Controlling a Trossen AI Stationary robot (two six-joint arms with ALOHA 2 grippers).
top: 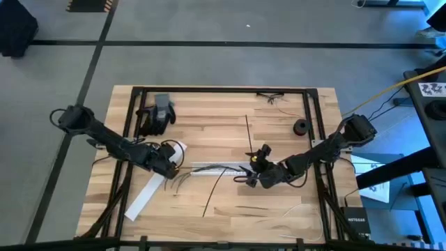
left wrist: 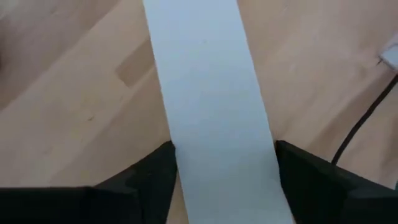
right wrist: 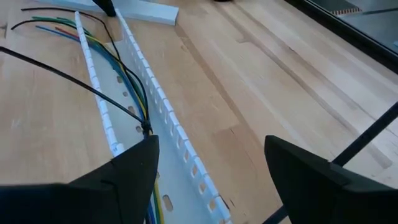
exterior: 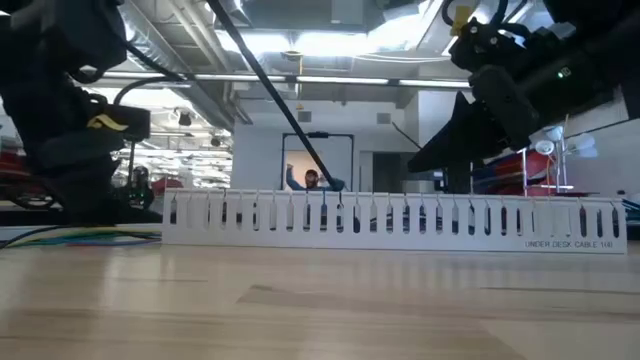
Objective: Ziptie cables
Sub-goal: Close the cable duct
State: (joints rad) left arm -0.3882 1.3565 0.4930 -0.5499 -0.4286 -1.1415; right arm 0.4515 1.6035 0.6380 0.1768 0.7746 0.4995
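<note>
The cables (right wrist: 124, 68), thin coloured and dark wires, lie along the inside of a white perforated channel (top: 216, 169) at the table's middle. A black zip tie (right wrist: 147, 129) loops around them, and its tail runs off over the wood. My right gripper (right wrist: 211, 180) stands open over the channel's right end, one finger on each side, touching nothing. My left gripper (top: 168, 169) is at the channel's left end, over the far end of a flat white strip (top: 146, 195) that lies slanting on the table. My left gripper has the flat white strip (left wrist: 211, 124) between its two fingers. The fingers (left wrist: 155, 177) lie against the strip's two long edges, across its width, near its far end. The strip runs away from the fingers along the wood; whether its held end is off the table, I cannot tell.
A grey and black glove (top: 157, 113) lies at the far left, a black roll (top: 301, 127) at the far right. Stiff black strips (top: 249, 132) (top: 216, 188) lie beside the channel. A black frame (top: 223, 90) borders the table top.
</note>
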